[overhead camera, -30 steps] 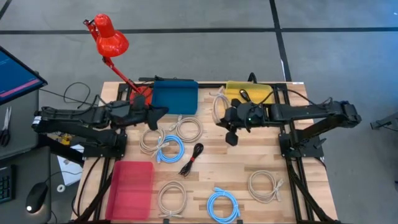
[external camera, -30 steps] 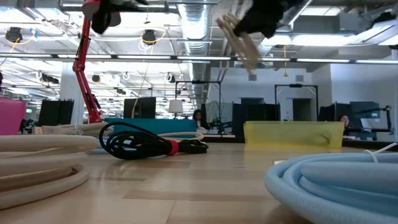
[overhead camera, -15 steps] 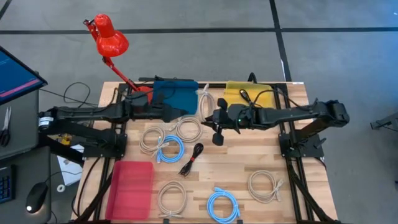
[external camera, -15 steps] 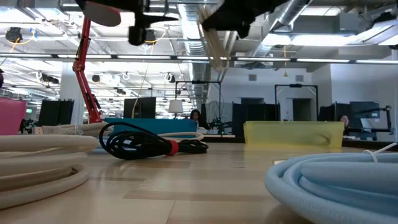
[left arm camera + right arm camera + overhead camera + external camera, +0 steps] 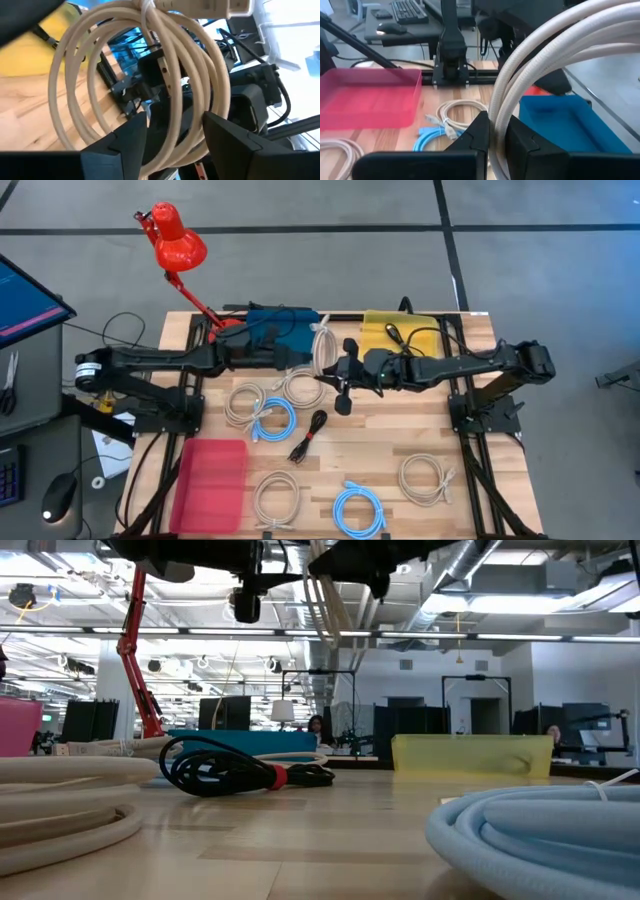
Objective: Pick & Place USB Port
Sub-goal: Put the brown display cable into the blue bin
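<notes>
A coiled beige cable (image 5: 322, 340) hangs in the air over the table's far middle, between the blue bin (image 5: 265, 330) and the yellow bin (image 5: 410, 330). My right gripper (image 5: 333, 365) reaches in from the right and is shut on the coil (image 5: 555, 50). My left gripper (image 5: 306, 353) reaches in from the left and is open. In the left wrist view its two fingers (image 5: 130, 140) stand on either side of the coil's lower strands (image 5: 175, 115); whether they touch I cannot tell. The low view shows the coil (image 5: 335, 610) high under both dark grippers. My right gripper pinches several strands of the coil's loop (image 5: 496, 112) between its two fingers. It comes nearly level from the table's right side, with the fingers lying across the strands. The coil is lifted clear of the table and keeps its round loop shape.
On the table lie two beige coils (image 5: 303, 387) (image 5: 243, 402), a blue coil (image 5: 272, 420), a black cable (image 5: 308, 435) and, nearer the front, further beige and blue coils (image 5: 358, 510). A pink bin (image 5: 210, 480) stands front left. A red lamp (image 5: 175, 240) stands at the far left.
My right gripper has carried the beige coil toward the table's left, from beside the yellow bin to the far middle, rising a little. My left gripper has gone toward the table's right until its fingers stand about the coil, and it has rolled.
</notes>
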Motion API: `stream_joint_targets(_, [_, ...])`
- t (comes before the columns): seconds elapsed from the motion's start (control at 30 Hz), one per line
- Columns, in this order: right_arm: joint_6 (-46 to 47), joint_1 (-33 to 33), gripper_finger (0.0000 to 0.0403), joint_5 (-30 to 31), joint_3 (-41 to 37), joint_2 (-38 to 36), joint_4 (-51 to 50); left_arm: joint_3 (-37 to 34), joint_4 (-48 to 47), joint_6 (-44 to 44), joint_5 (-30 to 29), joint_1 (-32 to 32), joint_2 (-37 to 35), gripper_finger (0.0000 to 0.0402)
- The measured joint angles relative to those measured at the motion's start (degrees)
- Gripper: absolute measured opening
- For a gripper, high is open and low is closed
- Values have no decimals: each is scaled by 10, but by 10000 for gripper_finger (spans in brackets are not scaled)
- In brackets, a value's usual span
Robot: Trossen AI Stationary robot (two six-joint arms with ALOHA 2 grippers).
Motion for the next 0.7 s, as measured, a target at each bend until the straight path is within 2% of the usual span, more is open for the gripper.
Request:
stream_joint_targets(0.23, [5,-4,25,0,0,0,14,0,30,5,3,0,7,181])
stream_joint_targets(0.37, [4,-7,25,0,0,0,19,0,37,8,3,0,7,161])
stream_joint_targets(0.47, [5,-10,25,0,0,0,18,0,38,25,1,0,7,129])
stream_joint_targets(0.7, [5,-11,25,0,0,0,15,0,46,55,4,0,7,21])
